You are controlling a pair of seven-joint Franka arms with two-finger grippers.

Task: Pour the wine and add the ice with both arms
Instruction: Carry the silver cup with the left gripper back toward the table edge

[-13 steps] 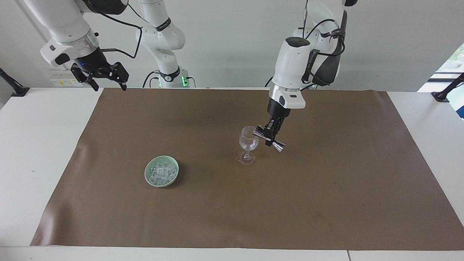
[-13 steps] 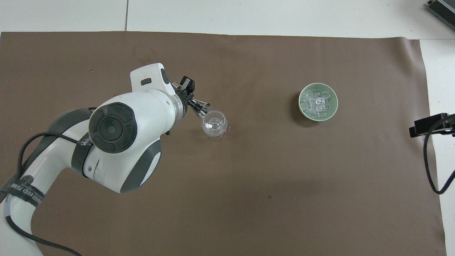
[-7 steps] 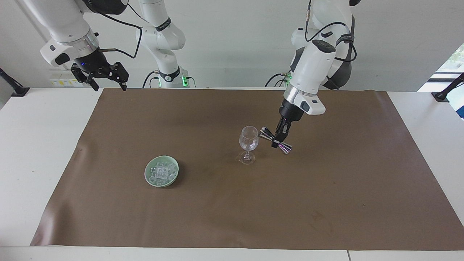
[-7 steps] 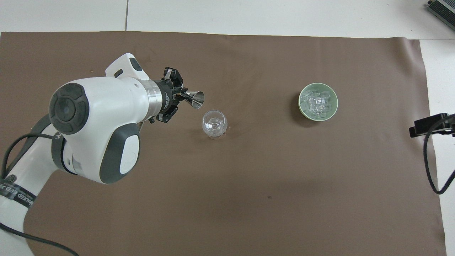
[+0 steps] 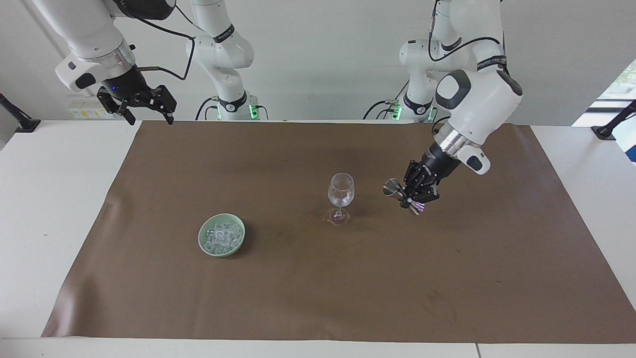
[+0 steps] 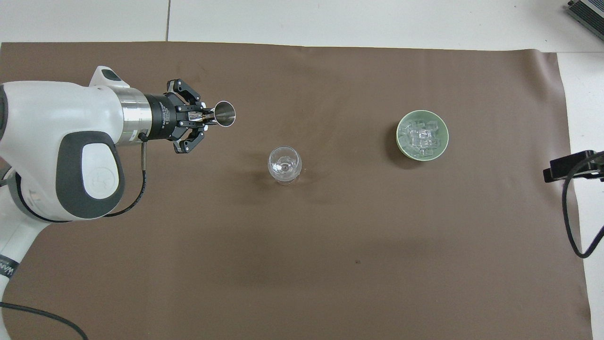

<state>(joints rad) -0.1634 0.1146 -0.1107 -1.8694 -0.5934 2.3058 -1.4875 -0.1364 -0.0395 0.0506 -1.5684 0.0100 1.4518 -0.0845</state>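
left pincer (image 5: 413, 197) clamped on the metal cup, arm angled low — right pincer (image 5: 145, 105) waits raised, open.

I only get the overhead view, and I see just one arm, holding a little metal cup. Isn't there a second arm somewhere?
Observer: Yes. In the facing view the right end effector waits, open, raised over a corner of the brown mat.
Operator: Is that metal cup resting on the mat?
Observer: No. The left end effector holds the metal cup in the air beside the wine glass, not touching it.
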